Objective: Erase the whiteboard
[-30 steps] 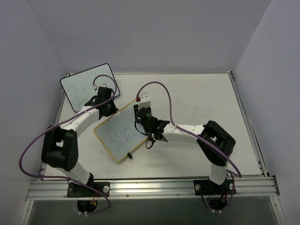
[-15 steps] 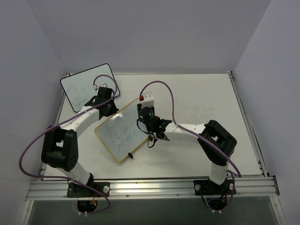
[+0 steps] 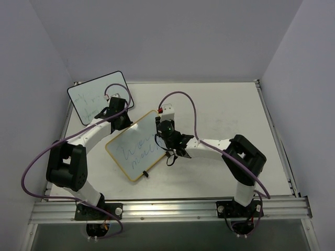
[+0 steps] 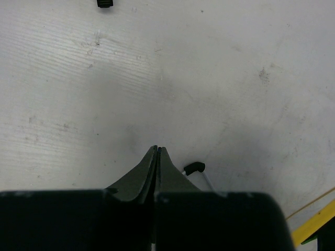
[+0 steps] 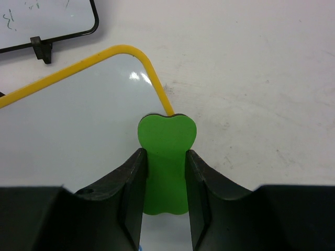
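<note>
The yellow-framed whiteboard point(image 3: 131, 151) lies flat and tilted on the table, with blue writing on its left half. In the right wrist view its rounded far corner point(image 5: 78, 110) is wiped white. My right gripper point(image 3: 161, 125) point(image 5: 165, 152) is shut on a green eraser point(image 5: 166, 137). The eraser presses down on the board's right edge, just below that corner. My left gripper point(image 3: 124, 122) point(image 4: 157, 149) is shut and empty, low over the table at the board's far left edge. A strip of the yellow frame point(image 4: 314, 225) shows beside it.
A black-framed whiteboard point(image 3: 99, 97) point(image 5: 47, 21) with writing stands at the back left, close behind my left arm. A black clip foot point(image 3: 146, 173) sits on the yellow board's near edge. A small black clip point(image 4: 194, 168) lies by my left fingers. Walls close in behind and at both sides.
My right gripper has slid the eraser to the right across the board, toward its right edge. The left arm has not moved.
</note>
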Available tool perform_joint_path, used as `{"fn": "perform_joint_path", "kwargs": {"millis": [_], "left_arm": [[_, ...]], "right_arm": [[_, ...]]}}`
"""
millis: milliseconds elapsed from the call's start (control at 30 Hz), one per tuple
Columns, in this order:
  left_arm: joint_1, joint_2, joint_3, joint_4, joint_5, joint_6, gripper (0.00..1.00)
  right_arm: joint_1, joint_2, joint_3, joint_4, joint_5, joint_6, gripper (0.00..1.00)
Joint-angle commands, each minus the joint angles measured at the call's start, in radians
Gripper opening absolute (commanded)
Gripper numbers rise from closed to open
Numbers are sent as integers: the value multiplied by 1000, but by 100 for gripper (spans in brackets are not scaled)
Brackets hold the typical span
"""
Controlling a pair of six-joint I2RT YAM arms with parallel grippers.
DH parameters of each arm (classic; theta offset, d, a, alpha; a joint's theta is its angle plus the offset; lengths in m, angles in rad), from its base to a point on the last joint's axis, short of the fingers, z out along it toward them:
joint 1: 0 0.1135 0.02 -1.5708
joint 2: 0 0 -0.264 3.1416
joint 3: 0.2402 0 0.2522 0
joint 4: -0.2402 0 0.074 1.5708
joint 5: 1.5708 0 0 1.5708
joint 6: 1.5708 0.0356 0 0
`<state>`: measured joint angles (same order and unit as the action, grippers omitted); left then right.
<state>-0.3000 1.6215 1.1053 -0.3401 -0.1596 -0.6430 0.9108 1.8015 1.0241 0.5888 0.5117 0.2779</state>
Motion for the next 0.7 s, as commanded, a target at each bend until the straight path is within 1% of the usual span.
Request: {"fn": "perform_joint_path", "kwargs": {"millis": [0, 67, 200, 433, 567, 667], "left_arm": [[-14, -18, -12, 23, 14, 8, 2], [-16, -20, -15, 26, 14, 6, 2], [-17, -17, -16, 29, 15, 5, 2], [-18, -20, -16, 27, 14, 3, 2], [-19, -22, -18, 30, 15, 3, 2], [-19, -26, -21, 33, 15, 3, 2]], "right_arm": [[31, -25, -27, 17, -7, 17, 10], [51, -19, -29, 31, -10, 17, 10], [131, 5, -1, 51, -1, 4, 10], [201, 59, 60, 42, -1, 1, 10], [195, 65, 57, 34, 22, 4, 10], [166, 53, 38, 32, 37, 6, 10]]}}
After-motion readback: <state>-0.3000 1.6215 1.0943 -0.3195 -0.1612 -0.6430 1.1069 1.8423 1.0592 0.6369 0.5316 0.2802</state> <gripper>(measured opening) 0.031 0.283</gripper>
